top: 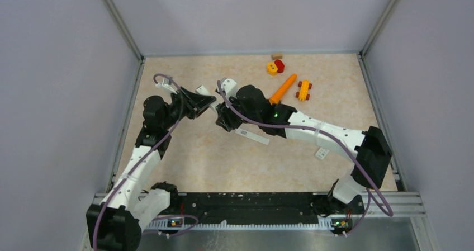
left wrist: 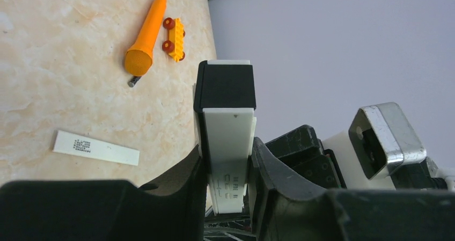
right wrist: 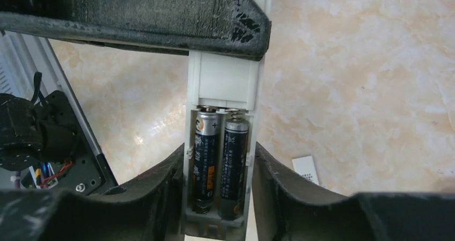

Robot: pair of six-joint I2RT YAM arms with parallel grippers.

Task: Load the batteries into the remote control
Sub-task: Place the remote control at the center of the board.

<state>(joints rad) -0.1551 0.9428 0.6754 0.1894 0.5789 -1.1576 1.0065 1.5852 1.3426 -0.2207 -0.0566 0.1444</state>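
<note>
**Remote held by the left gripper; two cells seated in the open bay**

Item inspected: remote control [left wrist: 228, 139], a long, slim white plastic bar with a matte black, square-edged cap at one end. It is held clear of the beige marbled table [top: 223, 167].

Left gripper [left wrist: 226, 152]: closed on the remote's white section just below the black cap. Its dark, rough-surfaced fingers [left wrist: 188, 176] press on both long flanks.

Right gripper [right wrist: 219, 150]: black fingers [right wrist: 166, 182] stand open on both sides of the remote at the battery bay without gripping it.

Battery bay: uncovered. Two batteries [right wrist: 206, 160] sit side by side inside the remote, lengthwise. They are dark, glossy cylinders with silver ends, and the left one bears orange print.

Surroundings, referenced to the remote:
- A flat white strip [left wrist: 96, 147] with small black print lies on the table on the remote's near side.
- An orange toy microphone [left wrist: 146, 37] lies to the remote's right in the overhead view.
- A yellow block car [left wrist: 174, 39] with red wheels sits just past the microphone, further from the remote.
</note>
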